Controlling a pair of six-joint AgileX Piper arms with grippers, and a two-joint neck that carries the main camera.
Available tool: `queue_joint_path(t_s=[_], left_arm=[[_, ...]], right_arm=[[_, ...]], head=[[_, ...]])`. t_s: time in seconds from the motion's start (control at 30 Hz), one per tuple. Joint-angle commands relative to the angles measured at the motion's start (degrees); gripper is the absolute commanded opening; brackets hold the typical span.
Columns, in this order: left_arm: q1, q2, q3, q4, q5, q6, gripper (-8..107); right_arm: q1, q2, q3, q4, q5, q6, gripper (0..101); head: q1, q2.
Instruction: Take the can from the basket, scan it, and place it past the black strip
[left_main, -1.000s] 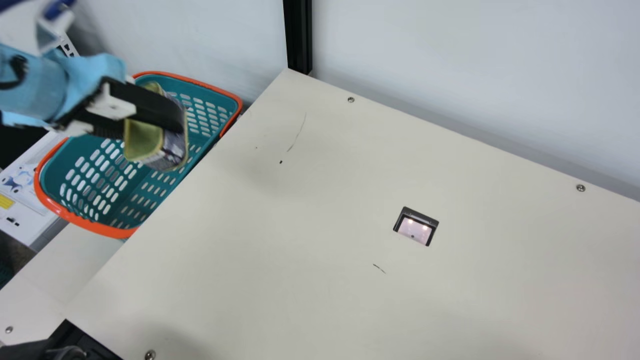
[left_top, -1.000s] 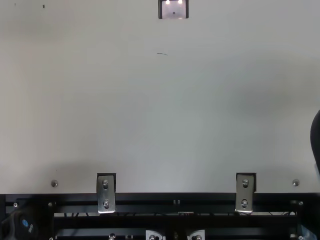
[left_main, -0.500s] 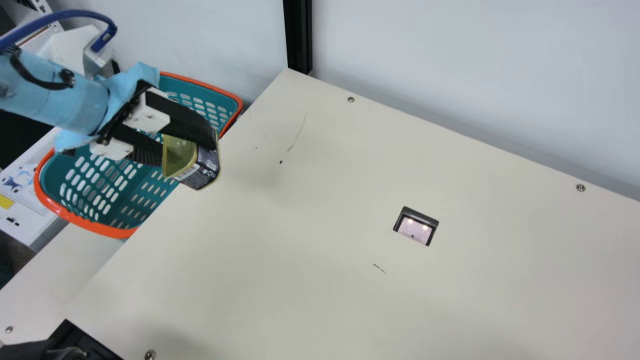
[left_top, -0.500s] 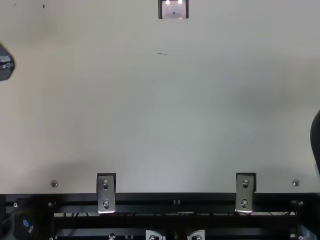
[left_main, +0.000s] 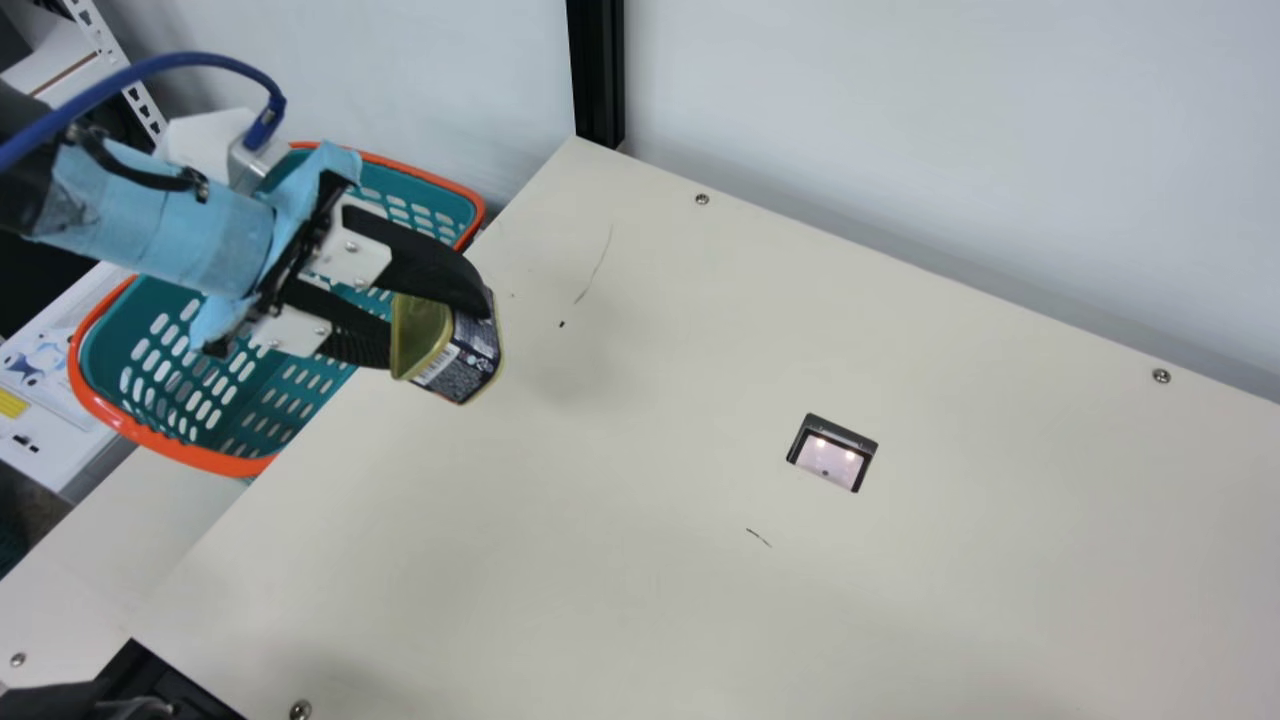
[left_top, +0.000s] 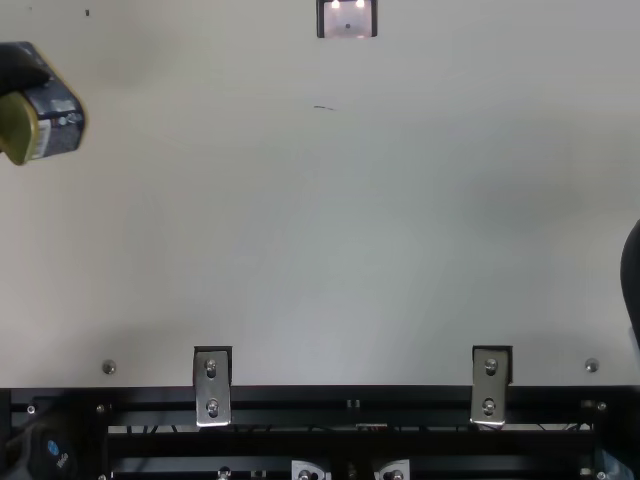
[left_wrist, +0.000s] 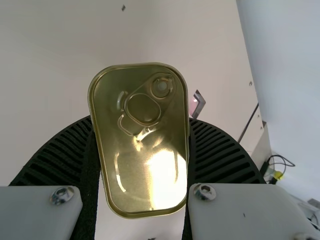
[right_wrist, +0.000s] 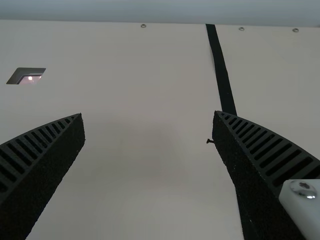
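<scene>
While the left claw (left_main: 437, 325) is pinching the can (left_main: 465, 362) near the tabletop edge (left_main: 352, 397), partly hiding the basket (left_main: 215, 460), the right claw (right_wrist: 148, 114) is sitting spread.

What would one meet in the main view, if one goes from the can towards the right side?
Can, black post, table screw, short dark mark, lit scanner window, second screw.
</scene>
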Motion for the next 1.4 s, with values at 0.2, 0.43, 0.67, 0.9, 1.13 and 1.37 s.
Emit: queue_joint_path(t_s=[0.2,0.43,0.67,0.9,1.13,1.37], left_arm=[[-3.1,-1.1,2.8,-2.9,0.0,-1.0,10],[-3.7,-1.5,3.2,-3.6,-0.1,-2.0,10],[-3.7,-1.5,3.2,-3.5,0.0,-2.0,10],[-3.7,-1.5,3.2,-3.5,0.0,-2.0,10],[-3.7,-1.5,3.2,-3.5,0.0,-2.0,10],[-5.2,-2.4,2.4,-2.0,-1.6,-1.5,10]], right_arm=[[0.0,0.0,0.0,0.0,0.0,0.0,101],[0.0,0.0,0.0,0.0,0.0,0.0,101],[0.0,0.0,0.0,0.0,0.0,0.0,101],[0.0,0.0,0.0,0.0,0.0,0.0,101],[0.0,0.0,0.0,0.0,0.0,0.0,101],[0.0,0.0,0.0,0.0,0.0,0.0,101]], head=[[-1.7,0.9],[-1.7,0.9],[-1.7,0.9],[-1.7,0.9],[-1.7,0.9],[-1.6,0.1]])
